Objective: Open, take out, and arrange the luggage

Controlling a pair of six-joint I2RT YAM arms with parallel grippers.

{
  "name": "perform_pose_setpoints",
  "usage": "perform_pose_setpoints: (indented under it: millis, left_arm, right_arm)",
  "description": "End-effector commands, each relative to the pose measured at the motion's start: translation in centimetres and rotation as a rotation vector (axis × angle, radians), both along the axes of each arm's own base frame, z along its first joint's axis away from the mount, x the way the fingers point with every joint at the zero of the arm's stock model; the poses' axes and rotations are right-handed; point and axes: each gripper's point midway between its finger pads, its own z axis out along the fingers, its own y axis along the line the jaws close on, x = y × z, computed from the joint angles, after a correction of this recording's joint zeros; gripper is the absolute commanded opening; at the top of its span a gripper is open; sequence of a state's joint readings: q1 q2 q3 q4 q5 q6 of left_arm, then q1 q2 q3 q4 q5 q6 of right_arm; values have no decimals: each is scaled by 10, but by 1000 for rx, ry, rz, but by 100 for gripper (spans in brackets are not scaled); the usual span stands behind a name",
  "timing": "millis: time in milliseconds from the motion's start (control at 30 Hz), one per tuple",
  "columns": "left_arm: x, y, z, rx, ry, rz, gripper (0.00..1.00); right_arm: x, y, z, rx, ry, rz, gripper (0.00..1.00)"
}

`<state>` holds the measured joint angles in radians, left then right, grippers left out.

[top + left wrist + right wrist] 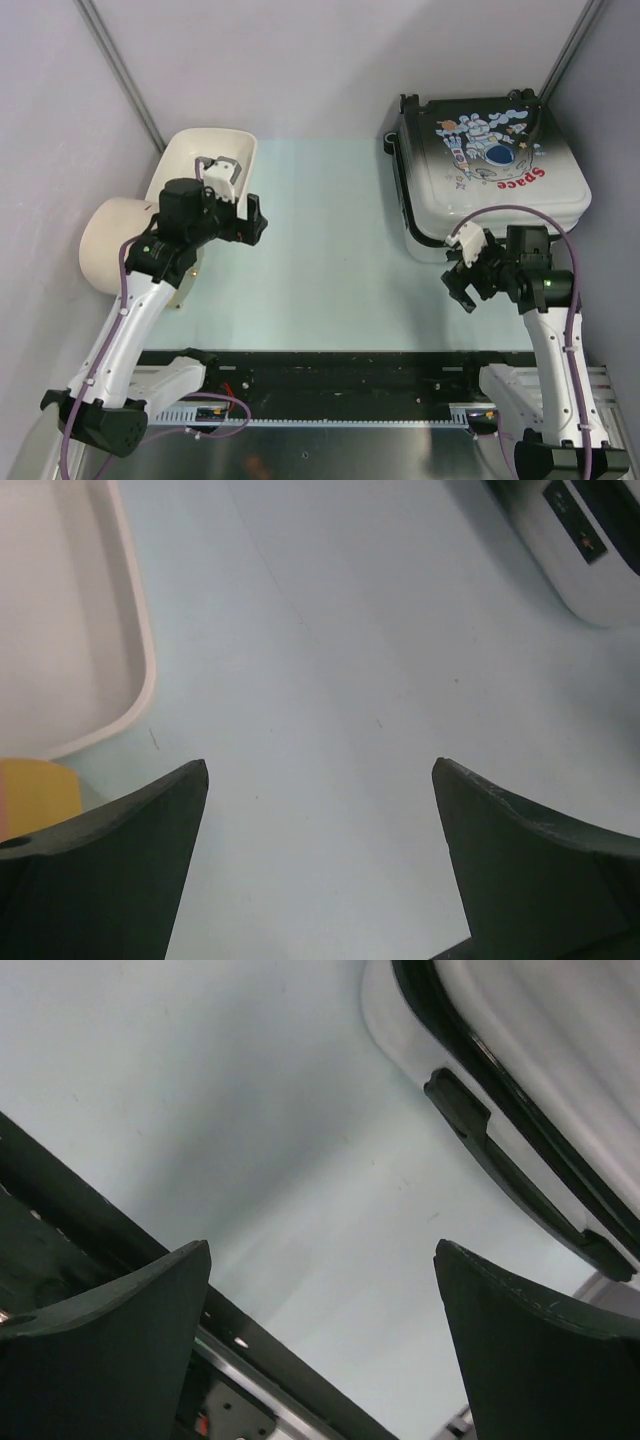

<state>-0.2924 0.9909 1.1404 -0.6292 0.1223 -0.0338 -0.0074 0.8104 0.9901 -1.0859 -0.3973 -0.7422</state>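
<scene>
Luggage [495, 170] is seen lying flat at the far right of the table [330, 260], its printed shell turned upward so that the astronaut figures and the red word "Space" can be read. The case is shut; the black trim is seen running unbroken along its left side, and black wheels are seen at its far left corner. In the right wrist view, the white side of the case [560, 1040] is shown at the upper right, with a black handle [510, 1175] lying flat against it.

The right gripper [460, 285] is held just off the near left corner of the case, apart from it. Its fingers are spread wide and nothing is held between them, as is confirmed in its own camera [322, 1250], where only bare table is seen in the gap.

The left gripper [252, 222] is positioned at the left of the table, just beside a cream tub [210, 165], with a cream cylinder [110, 245] lying next to that. Its fingers are likewise parted and nothing is gripped [320, 770]; the tub rim [140, 680] and a corner of the case [590, 560] are caught at the edges of its view.
</scene>
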Motion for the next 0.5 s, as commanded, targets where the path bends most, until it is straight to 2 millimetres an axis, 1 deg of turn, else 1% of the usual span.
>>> perform_pose_setpoints:
  millis: [0, 33, 67, 133, 167, 233, 267, 300, 333, 367, 400, 433, 467]
  left_arm:
    - [-13, -21, 16, -4, -87, -191, 100]
    - [-22, -35, 21, -35, -105, -285, 100]
    - [-25, -38, 19, -36, -109, -319, 100]
    - [-32, -50, 20, -67, -107, -398, 100]
    - [-35, -53, 21, -65, -117, -427, 100]
    - [-38, -58, 25, -72, -142, -471, 100]
    - [-40, -61, 26, -76, -149, -497, 100]
    - [-38, -61, 26, -76, -151, -496, 100]
    - [-36, -63, 27, -72, -156, -494, 100]
    - [-34, -64, 26, -70, -153, -500, 100]
    - [-33, -65, 28, -70, -157, -505, 100]
    - [-31, -65, 29, -68, -165, -503, 100]
    - [-30, -66, 31, -72, -167, -496, 100]
  right_arm:
    - [-10, -14, -15, -181, -52, 167, 100]
    - [-9, -17, -17, -213, -71, 190, 100]
    - [-5, -21, -23, -260, -98, 225, 100]
    - [-3, -24, -26, -312, -130, 271, 100]
    - [-1, -28, -33, -341, -128, 287, 100]
    - [5, -35, -40, -426, -152, 363, 100]
    - [11, -40, -47, -468, -170, 400, 99]
    - [19, -44, -50, -532, -211, 479, 99]
    - [25, -58, -51, -568, -232, 471, 99]
    - [35, -55, -52, -549, -278, 517, 98]
    - [38, -60, -55, -551, -291, 540, 98]
    - [44, -71, -56, -588, -309, 575, 98]
    - [51, -75, -61, -578, -309, 591, 97]
